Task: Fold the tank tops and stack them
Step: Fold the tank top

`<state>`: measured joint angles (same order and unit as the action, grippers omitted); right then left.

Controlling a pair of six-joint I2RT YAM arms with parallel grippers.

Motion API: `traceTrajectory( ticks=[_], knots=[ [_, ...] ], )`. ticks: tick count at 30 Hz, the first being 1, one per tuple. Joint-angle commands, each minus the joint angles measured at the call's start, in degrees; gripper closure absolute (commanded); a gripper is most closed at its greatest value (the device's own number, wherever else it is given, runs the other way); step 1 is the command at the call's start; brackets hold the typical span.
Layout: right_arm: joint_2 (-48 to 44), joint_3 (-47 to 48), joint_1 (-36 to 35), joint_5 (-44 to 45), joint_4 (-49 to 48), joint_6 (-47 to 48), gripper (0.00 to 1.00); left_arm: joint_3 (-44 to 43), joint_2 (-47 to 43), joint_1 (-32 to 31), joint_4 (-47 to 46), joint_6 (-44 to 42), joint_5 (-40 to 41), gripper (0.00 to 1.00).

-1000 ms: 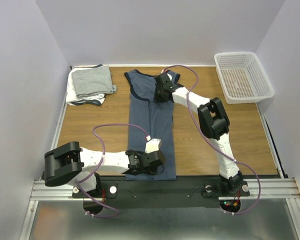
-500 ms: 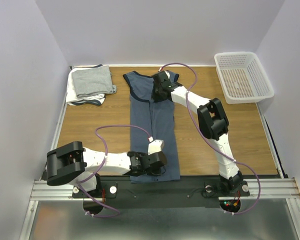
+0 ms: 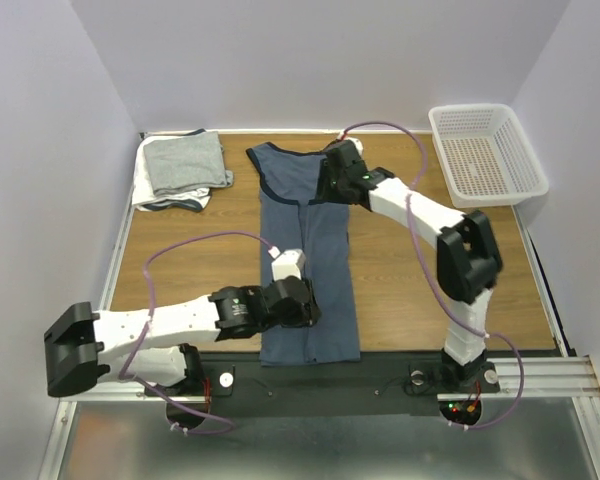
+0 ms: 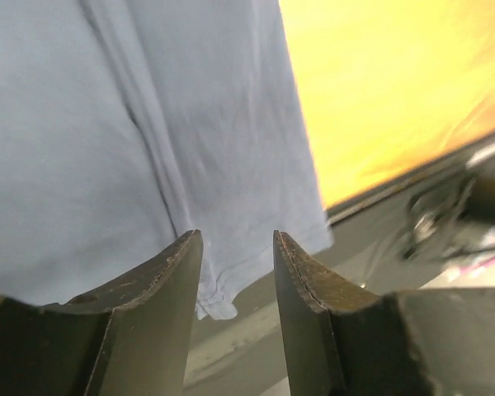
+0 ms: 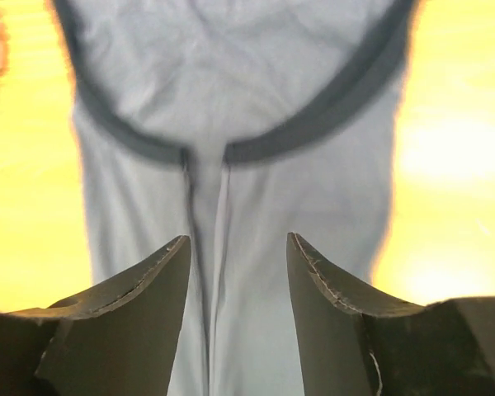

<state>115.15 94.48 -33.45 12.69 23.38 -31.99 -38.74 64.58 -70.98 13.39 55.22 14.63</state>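
Table (image 3: 410, 290) bearing slate-blue tank top (image 3: 305, 215), sides folded inward, laid flat down its centre; grey and white tank tops (image 3: 185, 165) stacked at far left corner. Left gripper (image 4: 238, 239), parted and empty, hovers over the hem; right gripper (image 5: 238, 241), likewise parted and empty, over the neckline.

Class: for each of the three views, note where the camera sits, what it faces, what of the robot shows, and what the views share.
Top external: above and behind the arms, looking down on the table; both arms show.
Left wrist: on the left arm, looking past the open left gripper at the blue tank top's hem.
Right wrist: on the right arm, looking past the open right gripper at its navy-trimmed upper end.
Shared: all three show the blue tank top.
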Motion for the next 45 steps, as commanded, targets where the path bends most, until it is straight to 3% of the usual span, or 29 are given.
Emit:
traceTrajectory(
  ticks=[1,3,5,7,9,10,15,28,45],
  knots=[
    [-14.3,-8.8,-0.5,-0.5,-1.4,-1.4,0.44,-1.3,-5.0,5.4,13.0,6.6,5.0,0.49],
    [-21.9,-21.4,-0.6,-3.7,-1.5,-2.8,0.45,0.2,-7.5,8.1,18.5,10.6,4.6,0.49],
    [-26.6,-24.4,-1.3,-4.9,-1.4,-3.6,0.45,1.6,-10.0,9.1,21.7,13.7,4.4,0.51],
    [-33.8,-33.6,-2.6,-7.1,-1.3,-5.4,0.45,4.7,-14.7,10.1,24.5,17.7,3.6,0.51],
    [-38.1,-41.8,-4.2,-9.0,-0.8,-7.0,0.46,7.2,-19.4,11.6,24.2,19.2,-0.3,0.48],
    [-41.7,-44.5,-4.8,-10.6,0.2,-8.4,0.46,9.8,-20.6,12.3,23.8,20.2,-3.6,0.40],
    [-48.8,-56.4,-10.0,-15.9,2.4,-12.6,0.46,15.4,-24.7,12.6,21.3,21.5,-11.3,0.40],
    [-56.1,-63.6,-11.9,-24.7,6.5,-14.7,0.45,18.6,-24.9,12.5,27.3,31.3,-19.1,0.48],
    [-52.2,-66.8,-17.5,-30.4,3.7,-15.8,0.44,20.6,-20.4,12.5,24.6,30.8,-21.0,0.51]
  ],
)
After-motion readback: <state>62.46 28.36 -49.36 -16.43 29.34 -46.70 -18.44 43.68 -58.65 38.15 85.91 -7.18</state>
